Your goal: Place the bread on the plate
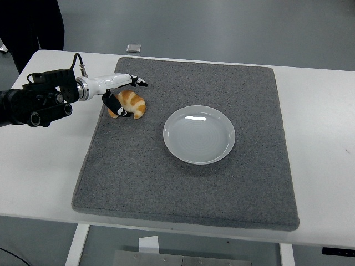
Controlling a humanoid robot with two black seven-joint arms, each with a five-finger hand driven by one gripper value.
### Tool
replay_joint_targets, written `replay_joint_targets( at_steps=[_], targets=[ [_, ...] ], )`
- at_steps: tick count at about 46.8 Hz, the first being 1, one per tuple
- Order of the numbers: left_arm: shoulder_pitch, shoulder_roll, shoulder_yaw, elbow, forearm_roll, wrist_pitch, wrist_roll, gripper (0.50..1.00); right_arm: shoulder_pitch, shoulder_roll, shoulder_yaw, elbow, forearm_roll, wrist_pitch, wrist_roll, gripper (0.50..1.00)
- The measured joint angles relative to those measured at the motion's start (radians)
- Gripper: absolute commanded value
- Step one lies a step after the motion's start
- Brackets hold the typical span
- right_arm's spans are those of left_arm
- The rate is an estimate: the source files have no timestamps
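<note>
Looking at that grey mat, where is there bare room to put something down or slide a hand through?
The grey mat is bare along its whole near half, in front of the white plate, and down its right side past the plate. The strip behind the plate is free too. The crowded spot is the far left corner, where the left hand closes around the bread.

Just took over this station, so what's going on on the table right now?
The left hand is reaching in from the left edge and sits at the bread, a croissant lying on the gray mat. Its fingers are spread around the bread, thumb in front and the others behind, with no closed grasp yet. The white plate sits to the right on the mat with nothing on it. The right arm is out of view.
</note>
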Motion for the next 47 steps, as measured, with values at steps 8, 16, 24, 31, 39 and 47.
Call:
replay_joint_targets(
  at_steps=[8, 16, 24, 31, 39, 47],
  targets=[
    [0.000, 0.000, 0.006, 0.000, 0.000, 0.003, 0.000, 0.767, 0.000, 0.000, 0.000, 0.000, 0.000, 0.000, 0.000, 0.954],
    [0.000, -0.002, 0.015, 0.000, 0.001, 0.004, -0.001, 0.589, 0.000, 0.000, 0.000, 0.000, 0.000, 0.000, 0.000, 0.952],
    [-0.001, -0.010, 0.017, 0.000, 0.003, 0.004, -0.003, 0.500, 0.000, 0.000, 0.000, 0.000, 0.000, 0.000, 0.000, 0.952],
    [-0.001, -0.011, 0.017, 0.001, 0.004, 0.004, -0.005, 0.500, 0.000, 0.000, 0.000, 0.000, 0.000, 0.000, 0.000, 0.952],
    [-0.001, -0.011, 0.017, 0.001, 0.003, 0.012, -0.006, 0.500, 0.000, 0.000, 0.000, 0.000, 0.000, 0.000, 0.000, 0.952],
    [-0.012, -0.012, 0.017, -0.010, 0.003, 0.025, -0.008, 0.500, 0.000, 0.000, 0.000, 0.000, 0.000, 0.000, 0.000, 0.952]
  ],
)
